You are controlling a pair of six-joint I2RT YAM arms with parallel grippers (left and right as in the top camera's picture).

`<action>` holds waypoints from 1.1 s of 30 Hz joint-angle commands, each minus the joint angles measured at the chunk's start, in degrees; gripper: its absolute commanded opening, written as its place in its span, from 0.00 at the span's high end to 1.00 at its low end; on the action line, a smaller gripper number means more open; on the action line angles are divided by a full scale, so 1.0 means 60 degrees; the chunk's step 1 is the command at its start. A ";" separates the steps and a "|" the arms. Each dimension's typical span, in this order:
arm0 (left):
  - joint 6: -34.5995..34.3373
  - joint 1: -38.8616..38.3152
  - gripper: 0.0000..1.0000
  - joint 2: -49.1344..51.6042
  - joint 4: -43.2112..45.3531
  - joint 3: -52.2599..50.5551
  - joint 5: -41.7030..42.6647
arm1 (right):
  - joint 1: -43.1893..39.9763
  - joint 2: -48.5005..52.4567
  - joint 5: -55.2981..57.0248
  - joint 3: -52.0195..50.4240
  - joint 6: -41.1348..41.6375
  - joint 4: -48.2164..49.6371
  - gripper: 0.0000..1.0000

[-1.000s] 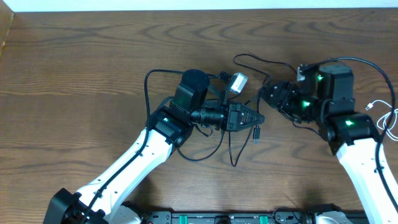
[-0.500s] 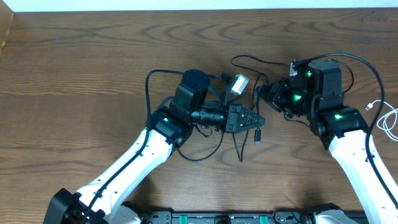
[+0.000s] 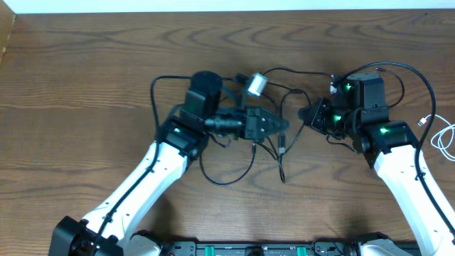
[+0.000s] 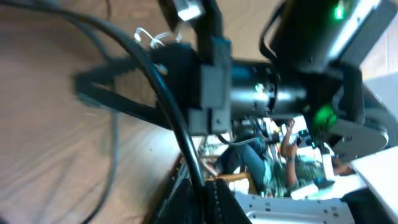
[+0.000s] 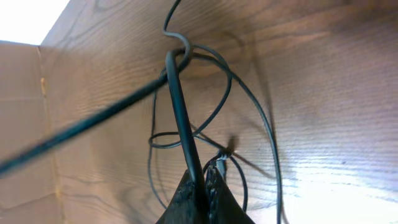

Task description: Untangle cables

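Two black cables (image 3: 283, 91) lie tangled in the middle of the table, between my two arms. My left gripper (image 3: 285, 126) is shut on one black cable (image 4: 163, 99), which runs up from its jaws (image 4: 203, 200). A plug end (image 3: 282, 147) hangs just below it. My right gripper (image 3: 301, 115) faces the left one from a short gap away. It is shut on a black cable (image 5: 178, 99) that rises taut from its fingertips (image 5: 203, 186) to a crossing of strands. A white cable (image 3: 445, 137) lies coiled at the far right edge.
A small silver cylinder (image 3: 255, 84) on the left arm's wrist sits over the tangle. A loose loop of black cable (image 3: 226, 173) trails toward the table's front. The back edge of the table (image 3: 227, 11) runs along the top. A cardboard wall (image 5: 25, 112) stands at the table's far side.
The right gripper has closed on a black cable. The left arm has shifted left and back with its cable, so the strands between the grippers form a wider loop.
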 commanded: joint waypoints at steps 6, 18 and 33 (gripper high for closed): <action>0.1173 0.0539 0.92 -0.0106 -0.2302 0.0106 -0.1716 | -0.0364 -0.0244 -0.0535 0.0062 -0.1315 0.0087 0.99; 0.1195 -0.0040 0.92 0.0018 -0.2364 0.0098 -0.4262 | -0.0616 -0.1341 -0.1894 0.0062 -0.1519 0.0302 0.99; 0.0892 -0.1472 0.92 0.1621 0.0317 0.0098 -0.5355 | -0.0608 -0.1475 -0.3526 0.0062 -0.2167 0.0317 0.99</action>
